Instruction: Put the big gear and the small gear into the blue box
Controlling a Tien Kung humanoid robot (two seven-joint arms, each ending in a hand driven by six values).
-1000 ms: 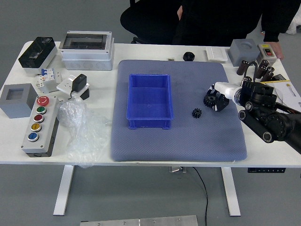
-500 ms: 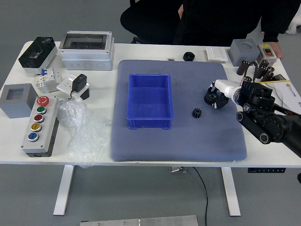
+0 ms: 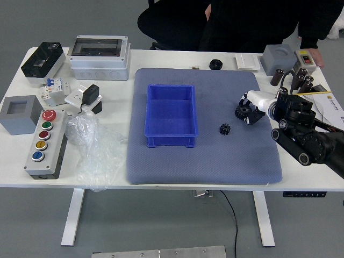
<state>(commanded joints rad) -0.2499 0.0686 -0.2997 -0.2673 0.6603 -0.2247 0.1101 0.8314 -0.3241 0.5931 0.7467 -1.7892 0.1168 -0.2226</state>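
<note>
Head view: the right robot hand [image 3: 261, 101] has shifted only slightly over the last second, and the big gear [image 3: 242, 112] has edged with it toward 1 o'clock. We take that as a grip settling or a lift just starting; the black fingers are closed on the gear's rim. It is still outside the blue box [image 3: 171, 116], which lies at 9 o'clock from it, so we judge the carry comes next. The small gear [image 3: 224, 129] hasn't moved and waits at 7 o'clock from the big one.

Both gears are dark discs with toothed edges. The box is smooth, open-topped, straight-walled plastic, on a finely textured grey-blue mat [image 3: 215, 166] over the white table [image 3: 115, 181]. Crumpled clear plastic [image 3: 97, 153] lies near 8 o'clock, and a person's hand [image 3: 317, 57] is by the far edge near 1 o'clock.
</note>
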